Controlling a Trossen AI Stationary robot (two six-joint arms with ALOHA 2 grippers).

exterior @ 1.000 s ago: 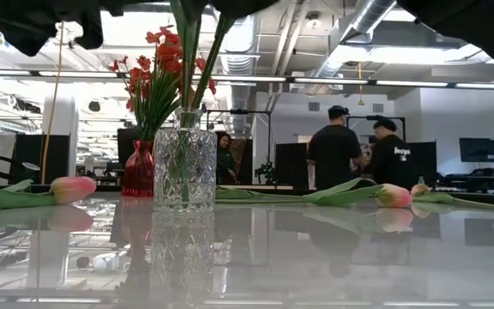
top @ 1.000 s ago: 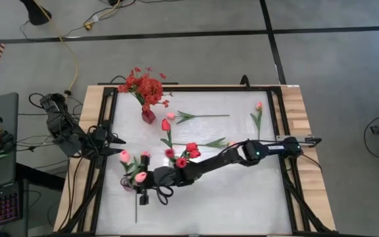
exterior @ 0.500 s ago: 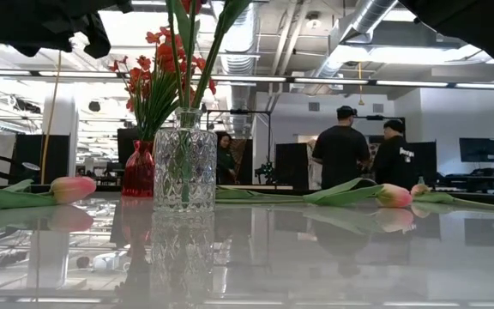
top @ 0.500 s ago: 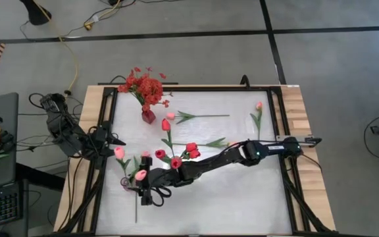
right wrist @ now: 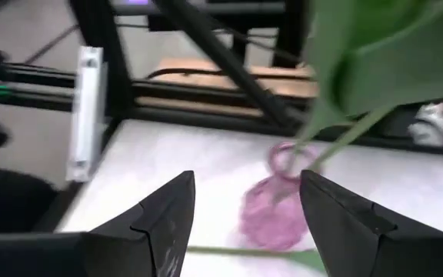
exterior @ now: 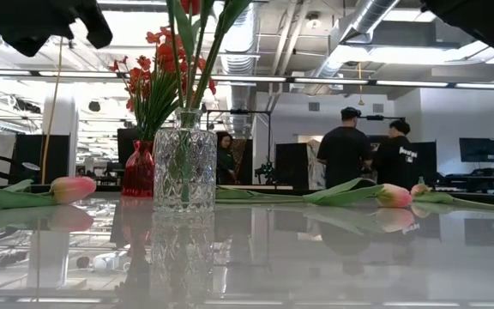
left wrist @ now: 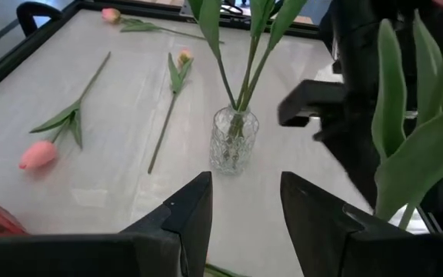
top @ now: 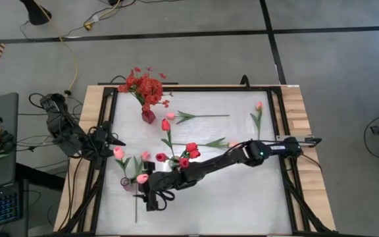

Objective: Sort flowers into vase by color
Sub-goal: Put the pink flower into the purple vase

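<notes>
The right gripper (top: 151, 199) hangs spread and empty just beyond the clear vase (top: 171, 166). Loose tulips (top: 166, 125) lie farther off; probably light and floppy, best pinched mid-stem.

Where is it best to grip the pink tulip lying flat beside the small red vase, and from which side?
Take the pink tulip on its bare stem, past the leaves, from straight above with fingers across it: it lies flat on the white table, its stem thin and clear there.

White table (top: 242, 197) — loose tulips (top: 188, 117), three vases (exterior: 184, 167) — wooden edges.
</notes>
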